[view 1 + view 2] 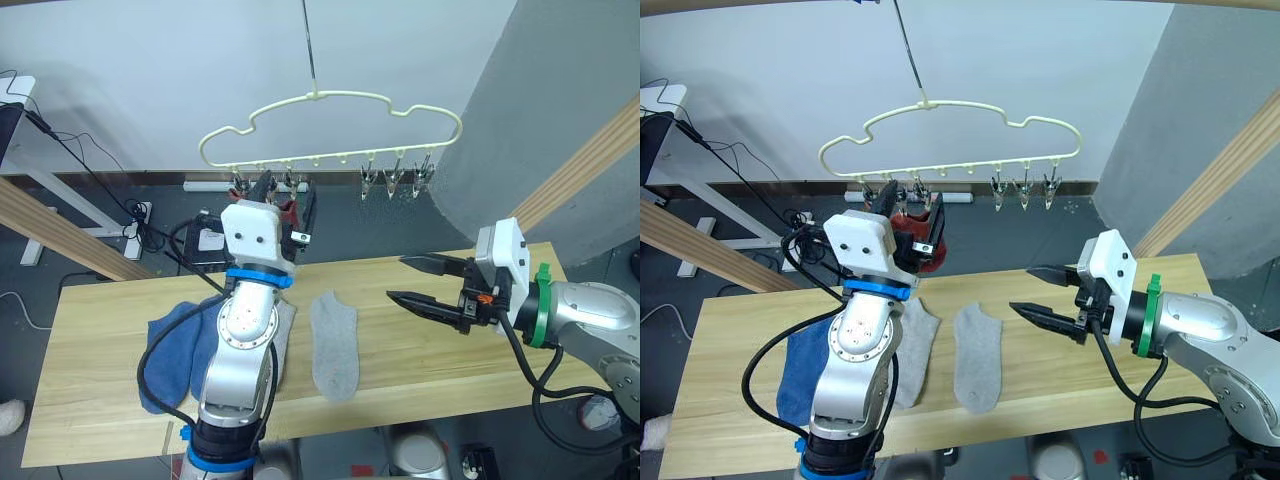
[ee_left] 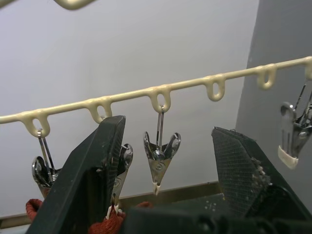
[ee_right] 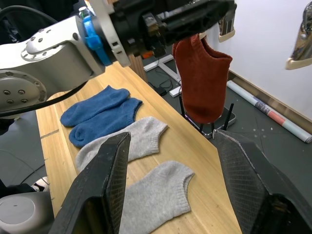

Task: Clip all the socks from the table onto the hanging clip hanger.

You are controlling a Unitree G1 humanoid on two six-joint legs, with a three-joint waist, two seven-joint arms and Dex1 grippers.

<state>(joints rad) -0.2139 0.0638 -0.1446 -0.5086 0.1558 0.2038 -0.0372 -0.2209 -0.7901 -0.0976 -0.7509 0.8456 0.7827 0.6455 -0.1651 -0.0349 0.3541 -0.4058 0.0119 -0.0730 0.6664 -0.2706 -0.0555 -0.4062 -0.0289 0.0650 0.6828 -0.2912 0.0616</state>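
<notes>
Left gripper: I have my left gripper (image 2: 165,195) raised right up under the bar of the clip hanger (image 1: 330,110), fingers spread apart with nothing between them. In the left wrist view one metal clip (image 2: 161,158) hangs just in the gap between the fingers, jaws closed.

Right gripper: my right gripper (image 1: 415,283) hovers above the table (image 1: 430,350) on its right side, fingers parted and empty, pointing towards the middle.

Clip hanger: I see it hanging by its long hook in front of the pale wall, above the far edge of the table. Three clips hang bare at the right end of the bar (image 1: 397,180).

Rust red socks: I see rust red knit (image 3: 202,80) hanging from the clips at the left end of the bar, just beside my left gripper. I cannot tell whether it is one sock or two.

Grey socks: one grey sock (image 1: 334,343) lies flat near the middle of the table, lengthwise from far to near. The second grey sock (image 3: 129,143) lies just to its left, partly behind my left arm.

Blue socks: two blue socks (image 3: 100,114) lie side by side, touching, on the left part of the table, next to the second grey sock.
</notes>
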